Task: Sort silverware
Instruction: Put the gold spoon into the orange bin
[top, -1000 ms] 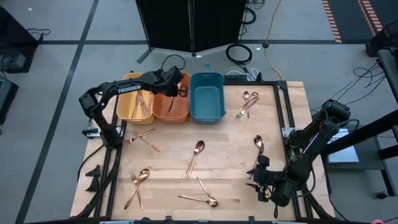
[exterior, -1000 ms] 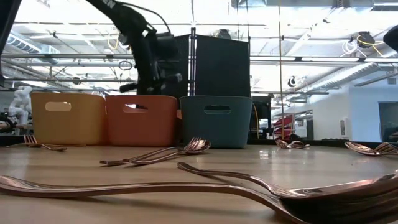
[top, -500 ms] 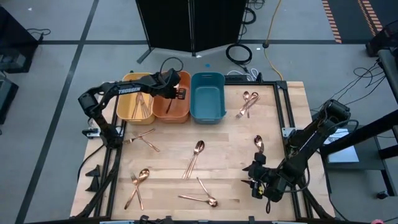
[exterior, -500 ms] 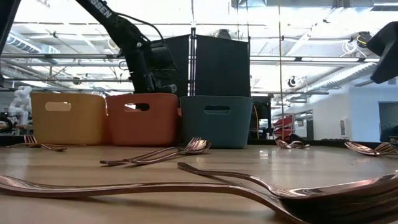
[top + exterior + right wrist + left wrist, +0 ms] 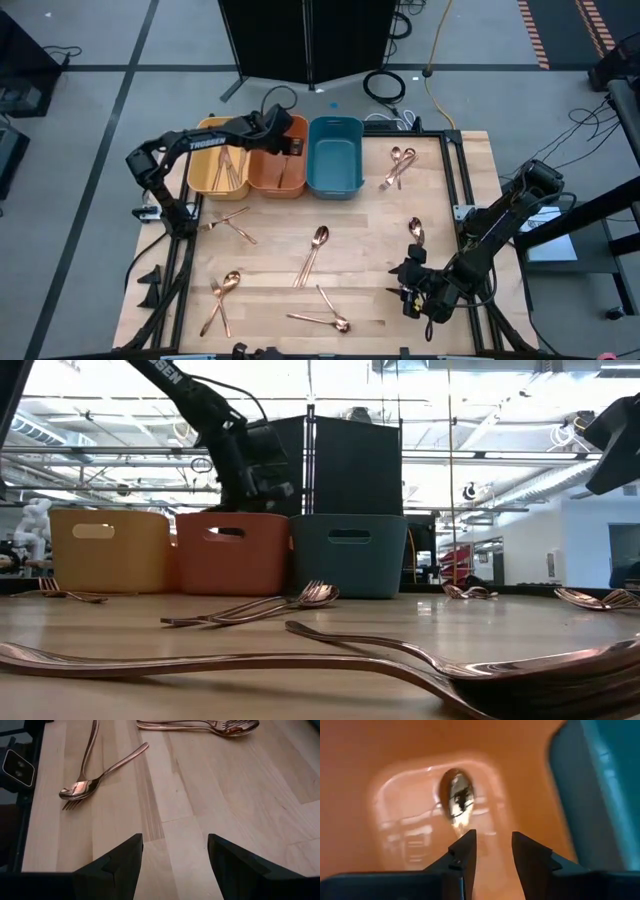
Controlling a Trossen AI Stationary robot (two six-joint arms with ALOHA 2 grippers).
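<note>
While over the orange bin [image 5: 277, 165], left gripper [image 5: 492, 852] fingers apart, spoon [image 5: 457, 800] lying loose inside. Right gripper [image 5: 172, 852] fingers wide above counter [image 5: 370, 250], near scattered silverware [image 5: 312, 252].

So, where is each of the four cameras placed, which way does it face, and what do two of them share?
High view: overhead, straight down; both arms, orange bin, teal bin.
Low view: table height, level across silverware to the bins; left arm above the orange bin.
Left wrist view: inside the orange bin, facing a spoon; left gripper open.
Right wrist view: above the table, facing a spoon and fork; right gripper open.
Shared: high and low both show all three bins.
</note>
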